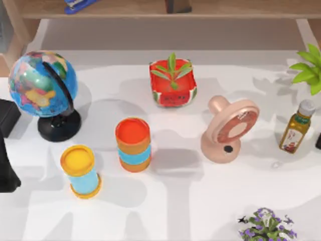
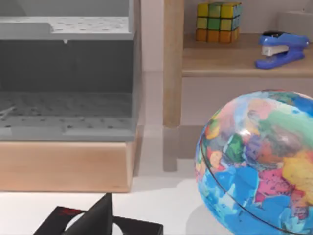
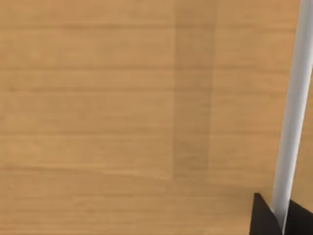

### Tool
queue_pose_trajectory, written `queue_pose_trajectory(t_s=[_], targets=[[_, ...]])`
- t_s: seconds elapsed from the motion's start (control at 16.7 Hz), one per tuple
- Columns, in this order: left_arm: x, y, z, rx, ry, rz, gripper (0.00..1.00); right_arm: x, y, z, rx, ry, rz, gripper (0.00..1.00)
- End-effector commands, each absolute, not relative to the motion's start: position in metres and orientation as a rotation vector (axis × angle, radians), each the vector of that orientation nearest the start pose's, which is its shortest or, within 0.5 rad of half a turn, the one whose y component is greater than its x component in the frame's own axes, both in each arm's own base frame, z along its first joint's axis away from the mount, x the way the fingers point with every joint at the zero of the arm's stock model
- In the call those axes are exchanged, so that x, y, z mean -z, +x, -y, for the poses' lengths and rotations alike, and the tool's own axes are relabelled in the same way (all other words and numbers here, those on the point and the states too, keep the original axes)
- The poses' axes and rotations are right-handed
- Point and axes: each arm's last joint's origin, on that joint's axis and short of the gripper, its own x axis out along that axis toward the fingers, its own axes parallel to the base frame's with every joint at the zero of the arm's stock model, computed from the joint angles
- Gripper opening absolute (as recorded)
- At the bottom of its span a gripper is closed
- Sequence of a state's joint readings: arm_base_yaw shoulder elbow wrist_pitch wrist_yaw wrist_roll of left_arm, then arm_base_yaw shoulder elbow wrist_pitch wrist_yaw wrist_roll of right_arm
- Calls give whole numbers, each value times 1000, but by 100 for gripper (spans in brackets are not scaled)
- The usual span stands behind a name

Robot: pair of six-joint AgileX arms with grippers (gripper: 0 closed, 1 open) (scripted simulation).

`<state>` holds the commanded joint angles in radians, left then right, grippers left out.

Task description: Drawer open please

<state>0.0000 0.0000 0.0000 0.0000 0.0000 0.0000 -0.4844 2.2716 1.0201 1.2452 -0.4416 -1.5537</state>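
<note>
Purple flowers [image 1: 267, 227] sit at the near edge of the table [image 1: 200, 201], towards its right. Next row back: yellow-lidded canister [image 1: 80, 171] at left, upright; orange-lidded canister [image 1: 133, 144] just beside it to the right, upright, the two apart. Pink ring fan [image 1: 229, 129] stands right of centre. Oil bottle [image 1: 296, 127] is upright near the right edge. Globe [image 1: 44, 85] on a black stand is at the left, with the left arm [image 1: 6, 165] parked at the left edge beside it. Left gripper [image 2: 98, 221] is low over the table in the left wrist view; its grip state cannot be told. Watermelon pot [image 1: 173, 83] with a green sprig is at the centre back, and a leafy plant [image 1: 308, 68] at the far right. Beyond the table is a wooden shelf [image 2: 234, 61] carrying a blue stapler [image 2: 281, 48] and a colour cube [image 2: 218, 20]. Task item: wooden drawer front [image 3: 122, 122] is close before the right wrist camera, with a pale bar [image 3: 293, 98] running across it. Right gripper [image 3: 282, 220] is closed narrow on that bar, one dark tip against each side.
</note>
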Motion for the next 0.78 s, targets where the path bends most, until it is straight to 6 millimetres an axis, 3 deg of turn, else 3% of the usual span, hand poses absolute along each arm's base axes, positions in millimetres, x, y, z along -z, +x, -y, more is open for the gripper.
queue_pose_trajectory(t_s=[0.18, 0.54, 0.78], targets=[[-160, 106, 1, 0, 0, 0, 100, -88, 366, 181, 7, -1566, -15, 0], [-160, 106, 1, 0, 0, 0, 100, -87, 360, 183, 13, -1568, -20, 0], [-160, 106, 1, 0, 0, 0, 100, -85, 326, 182, 4, -1560, -24, 0]])
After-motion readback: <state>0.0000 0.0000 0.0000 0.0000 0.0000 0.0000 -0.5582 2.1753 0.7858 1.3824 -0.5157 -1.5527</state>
